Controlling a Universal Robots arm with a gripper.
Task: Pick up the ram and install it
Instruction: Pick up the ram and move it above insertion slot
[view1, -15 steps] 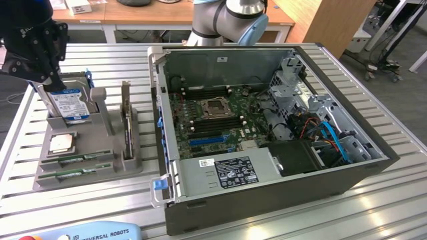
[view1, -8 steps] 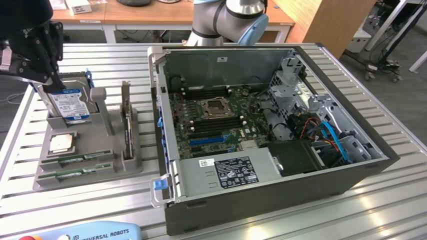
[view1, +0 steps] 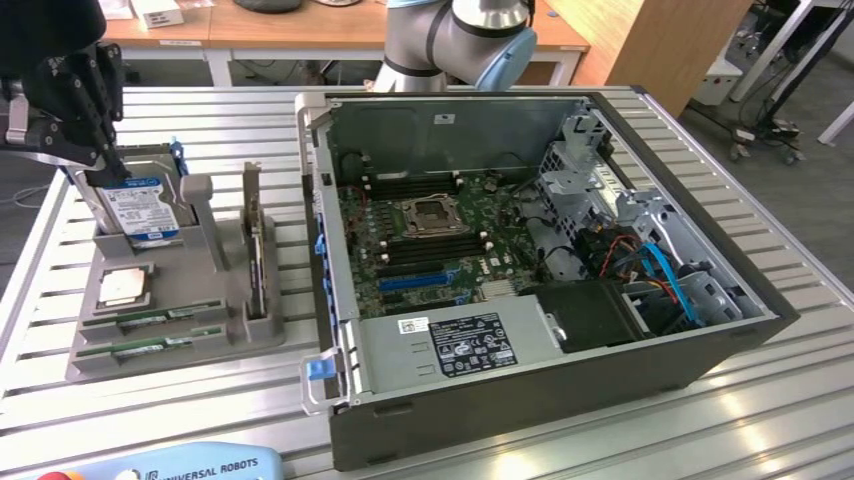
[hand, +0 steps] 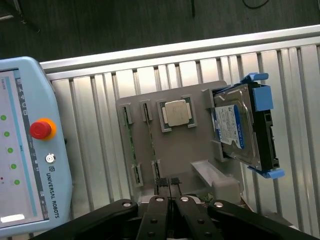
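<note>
Hanging at the exterior view's left, the gripper (view1: 107, 158) stood above the hard drive (view1: 136, 208) at the far end of the grey holder (view1: 200, 350), its jaws clenched on nothing. The ram (view1: 163, 319) lay in a slot at the holder's near end with a second stick (view1: 144, 347) just beside it, both well apart from the jaws. At the exterior view's right sat the open computer case (view1: 534, 400).

In the wrist view the gripper (hand: 170, 184) showed its fingertips pressed together, empty, over the holder (hand: 180, 150). The ram (hand: 131, 146) rested edge-up in its narrow slot, off to one side of the tips and not touching them. The processor chip (hand: 176, 112) and the hard drive (hand: 237, 127) sat beyond. A teach pendant (hand: 25, 150) lay on the table.
</note>
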